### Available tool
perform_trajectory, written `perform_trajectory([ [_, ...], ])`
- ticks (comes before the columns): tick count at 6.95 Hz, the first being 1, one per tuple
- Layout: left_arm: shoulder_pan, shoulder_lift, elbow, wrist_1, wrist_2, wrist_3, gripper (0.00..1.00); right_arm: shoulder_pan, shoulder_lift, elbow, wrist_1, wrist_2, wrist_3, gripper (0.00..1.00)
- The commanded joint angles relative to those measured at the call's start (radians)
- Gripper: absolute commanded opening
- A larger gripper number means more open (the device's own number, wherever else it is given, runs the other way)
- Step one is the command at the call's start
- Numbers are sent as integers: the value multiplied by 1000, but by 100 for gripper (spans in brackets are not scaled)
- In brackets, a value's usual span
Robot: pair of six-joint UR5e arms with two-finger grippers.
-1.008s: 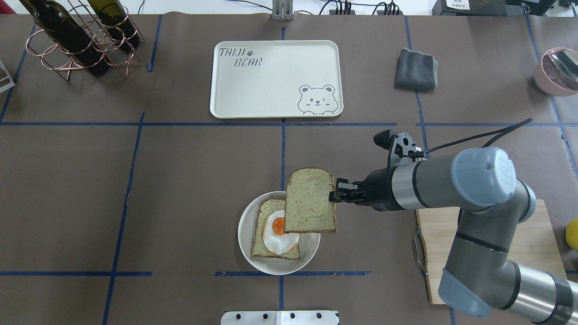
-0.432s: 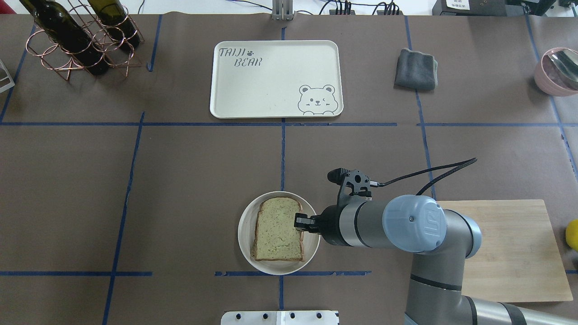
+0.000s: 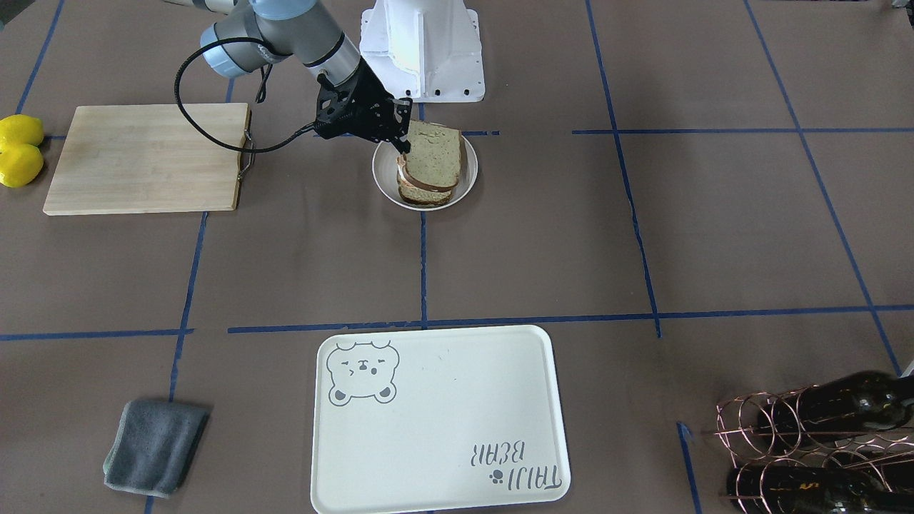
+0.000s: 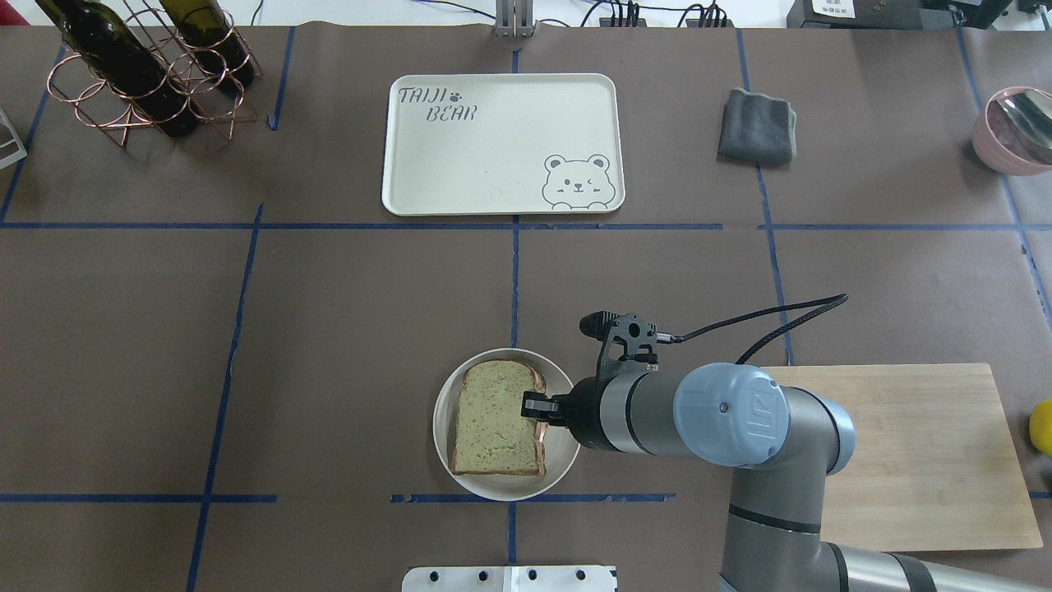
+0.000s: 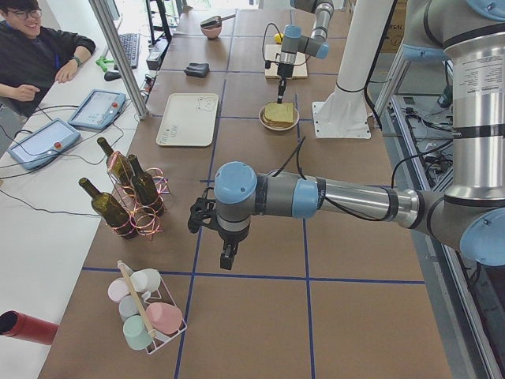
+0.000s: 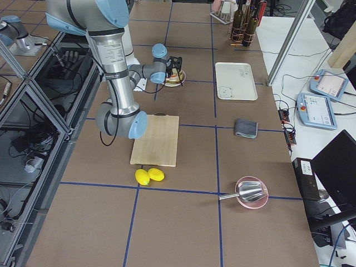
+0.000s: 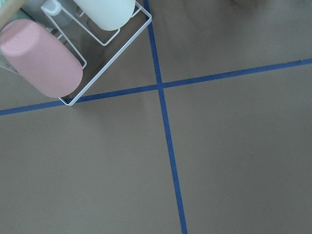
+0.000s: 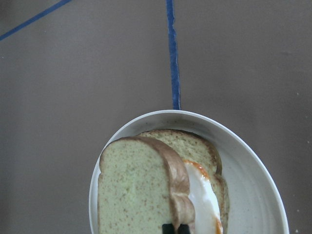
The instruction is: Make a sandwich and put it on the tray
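A round white plate [image 4: 563, 448] holds the lower bread slice [image 8: 190, 144] with the fried egg [image 8: 202, 195] on it. The top bread slice [image 4: 496, 421] lies tilted over them, covering the egg from overhead. My right gripper [image 4: 534, 407] is shut on the right crust edge of this top slice; its fingertips [image 8: 168, 228] pinch the crust in the right wrist view. The cream bear tray [image 4: 501, 144] lies beyond the plate with nothing on it. My left gripper [image 5: 229, 257] hangs far off near the cup rack; I cannot tell if it is open or shut.
A wooden cutting board [image 4: 904, 452] lies right of the plate under my right arm. A grey cloth [image 4: 757, 126] lies right of the tray. A wire rack with wine bottles [image 4: 148, 66], a pink bowl [image 4: 1015, 130], lemons [image 3: 20, 150] and a cup rack [image 7: 48, 58] stand at the edges.
My right gripper has carried the top slice down and to the left, from above the plate's right side onto the egg and lower slice. The egg is now covered from overhead.
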Motion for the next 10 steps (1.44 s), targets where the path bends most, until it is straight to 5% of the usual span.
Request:
perform_trajectory([
  [1, 0, 1, 2, 1, 0, 0, 100, 14, -8, 0, -1, 2, -3, 70],
  [2, 0, 1, 0, -1, 0, 1, 100, 38, -14, 3, -3, 20, -5, 100],
  [6, 6, -12, -3, -7, -3, -2, 100, 291, -32, 51, -253, 267, -277, 100],
  [8, 9, -86, 8, -16, -2, -8, 100, 518, -84, 47, -433, 447, -667, 100],
  [10, 15, -128, 50, -185, -5, -8, 100, 790, -263, 41, -447, 634, -1075, 100],
])
